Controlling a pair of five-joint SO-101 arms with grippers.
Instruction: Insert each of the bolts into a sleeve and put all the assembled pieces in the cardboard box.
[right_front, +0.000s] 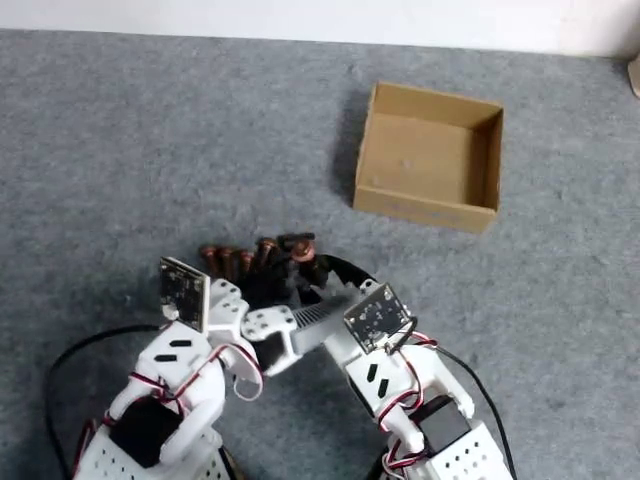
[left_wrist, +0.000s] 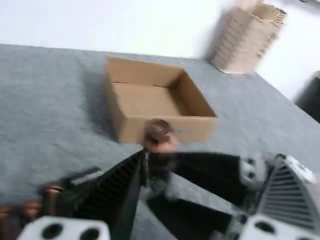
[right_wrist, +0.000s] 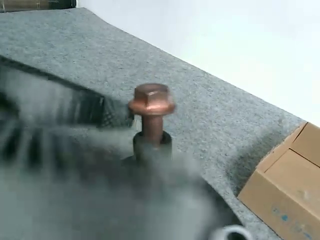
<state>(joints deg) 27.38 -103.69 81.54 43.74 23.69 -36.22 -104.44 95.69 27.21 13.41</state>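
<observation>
step: insertion, bolt (right_wrist: 151, 100) head proud of sleeve (right_wrist: 152, 146), between both arms, just beside spare bolts (right_front: 232, 260) | left jaws open | right jaws: cannot tell | next, likely: seat bolt fully, then carry to cardboard box (right_front: 425, 208), empty, well apart

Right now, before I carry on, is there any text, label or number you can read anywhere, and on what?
On the cardboard box: small blue print on its outer wall, too blurred to read.
On the bolt: no legible marking on its head.
No text in these views can be read.
</observation>
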